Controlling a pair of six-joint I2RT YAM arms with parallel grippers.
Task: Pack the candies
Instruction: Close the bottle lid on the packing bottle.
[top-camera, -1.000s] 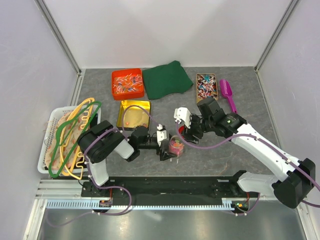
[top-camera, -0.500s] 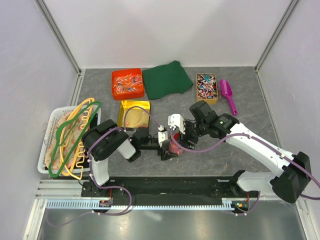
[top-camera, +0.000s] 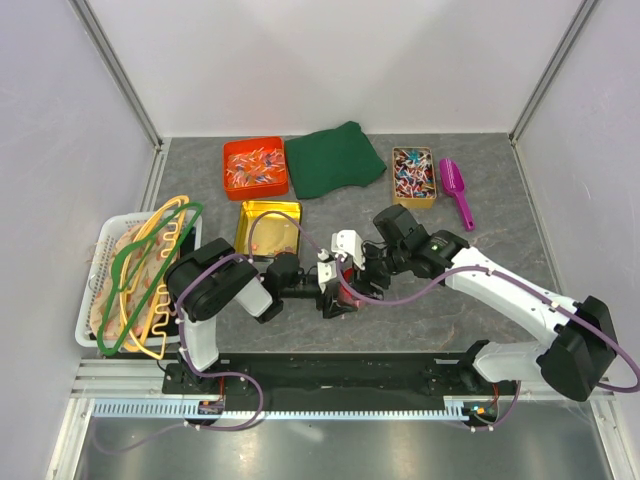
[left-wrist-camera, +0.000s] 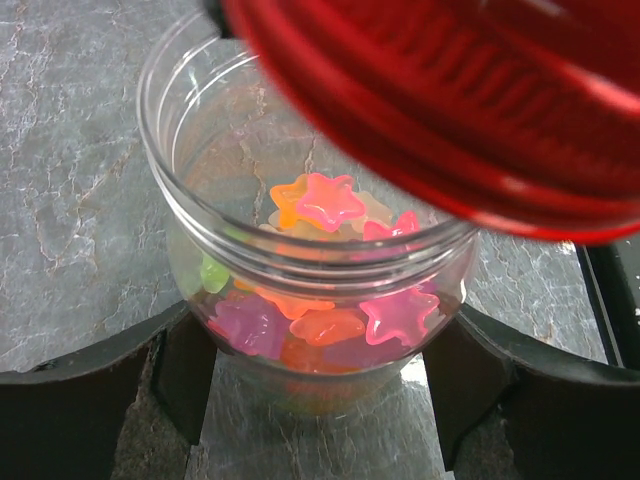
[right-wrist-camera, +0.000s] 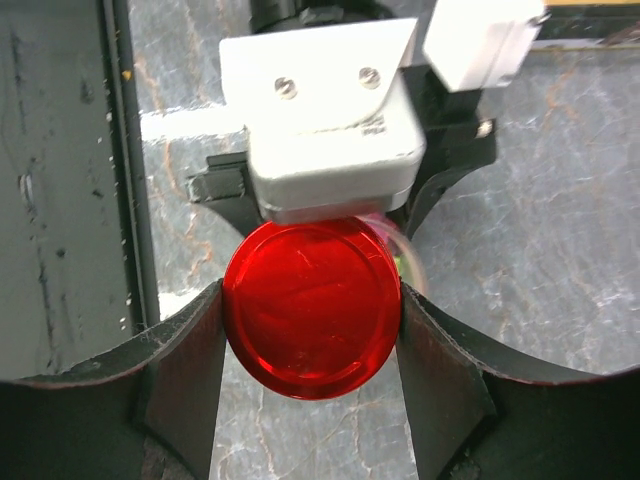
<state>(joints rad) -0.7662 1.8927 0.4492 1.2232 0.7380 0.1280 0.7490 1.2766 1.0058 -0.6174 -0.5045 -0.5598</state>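
Note:
A clear jar stands on the grey table, holding the candies, star-shaped pieces in pink, orange and green. My left gripper is shut on the jar's lower wall, one black finger on each side. Just above the jar's mouth hangs a red lid, tilted and partly over the opening, seen in the left wrist view as a red lid. My right gripper is shut on that lid by its rim. From above, the two grippers meet at mid-table, and the right gripper hides most of the jar.
At the back are an orange tray of wrapped sweets, a green cloth, a wooden box of twist-wrapped sweets and a purple scoop. A yellow tin lies behind the left arm. A white basket of hangers stands at the left.
My right arm has carried the red lid leftward until it is over the jar. The left gripper's fingers have come in against the jar.

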